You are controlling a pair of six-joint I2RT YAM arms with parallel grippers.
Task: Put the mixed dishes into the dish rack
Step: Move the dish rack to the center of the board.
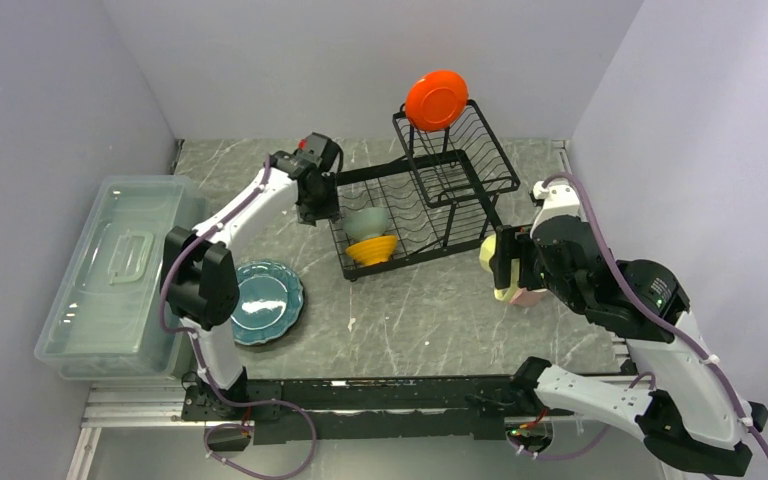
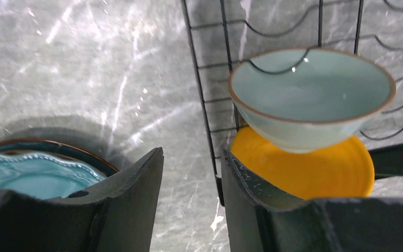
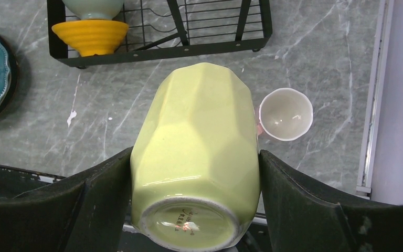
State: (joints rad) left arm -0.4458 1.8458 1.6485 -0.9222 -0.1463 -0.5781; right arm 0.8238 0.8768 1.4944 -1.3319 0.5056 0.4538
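Over the marble table (image 1: 410, 320), the right gripper (image 3: 197, 173), clamped on the pale yellow mug (image 3: 199, 121), should lift above the dish rack (image 1: 430, 252) at upper centre; the left gripper (image 2: 192, 157) gapes empty.

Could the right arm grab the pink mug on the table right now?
Probably not: the right gripper is full, holding the pale yellow mug. The pink mug stands close beside it, uncovered.

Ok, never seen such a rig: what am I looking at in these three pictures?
Two robot arms bolted to a table. The wide picture looks down from above; the other two come from cameras on each wrist. The left end effector hovers open and empty by the dish rack, which holds a pale green bowl, an orange-yellow bowl and a small orange-red plate. The right end effector grips a pale yellow mug. On the table: teal plates, a pink mug, a clear bin.
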